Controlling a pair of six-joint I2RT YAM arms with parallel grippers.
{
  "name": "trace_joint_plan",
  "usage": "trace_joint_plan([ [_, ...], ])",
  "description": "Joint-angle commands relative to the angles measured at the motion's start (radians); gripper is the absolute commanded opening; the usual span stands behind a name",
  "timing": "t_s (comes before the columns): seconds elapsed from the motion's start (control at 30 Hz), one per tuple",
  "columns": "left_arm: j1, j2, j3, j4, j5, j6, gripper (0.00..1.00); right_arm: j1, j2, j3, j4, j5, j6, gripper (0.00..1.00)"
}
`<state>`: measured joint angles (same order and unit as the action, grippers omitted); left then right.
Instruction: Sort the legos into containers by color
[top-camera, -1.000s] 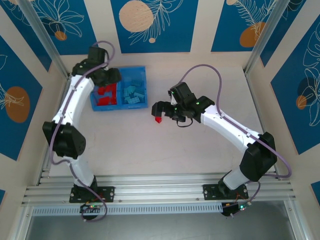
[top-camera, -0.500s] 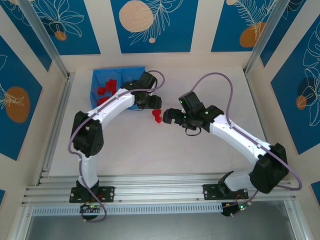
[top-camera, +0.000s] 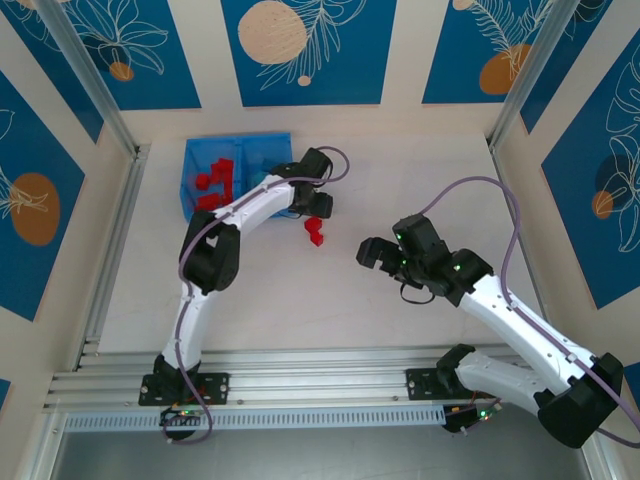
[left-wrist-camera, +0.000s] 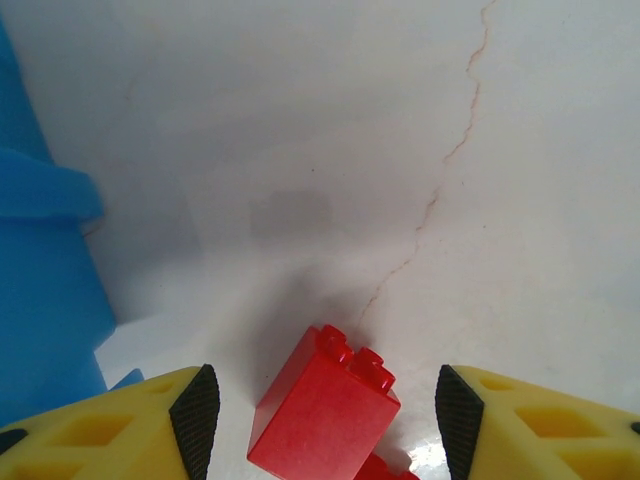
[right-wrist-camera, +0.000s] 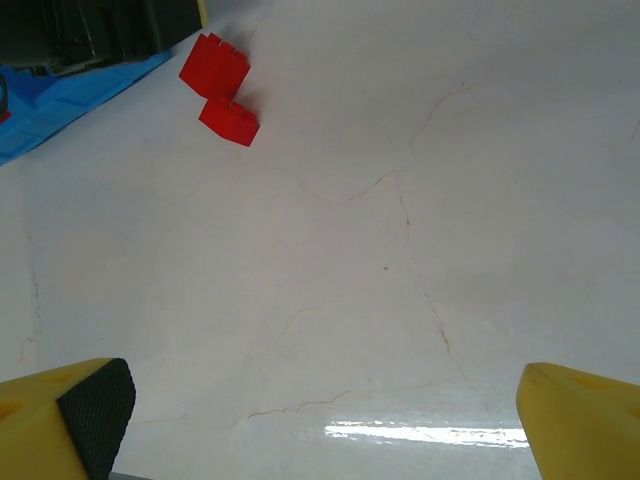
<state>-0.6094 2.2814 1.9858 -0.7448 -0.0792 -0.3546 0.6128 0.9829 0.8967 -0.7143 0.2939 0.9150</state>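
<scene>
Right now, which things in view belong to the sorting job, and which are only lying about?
Job: two red legos on the table; blue tray; red legos in its left compartment; left gripper, open over the loose ones; right gripper, open.
Just there: patterned wall panels; metal rail at the near edge.

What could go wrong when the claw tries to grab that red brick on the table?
The red brick sits crooked inside the open left claw, so it might twist or pop out when squeezed. A second red brick lies right beside it and could get knocked or dragged along. The blue tray is close, so the claw might bump its wall.
</scene>
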Motion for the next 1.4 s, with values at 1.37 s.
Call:
trace_joint_plan([
  [1.37, -0.066, 0.017, -0.023, -0.076, -0.039, 0.179, 0.32, 0.033, 0.07, 0.064, 0.035, -0.018, 0.019, 1.0],
])
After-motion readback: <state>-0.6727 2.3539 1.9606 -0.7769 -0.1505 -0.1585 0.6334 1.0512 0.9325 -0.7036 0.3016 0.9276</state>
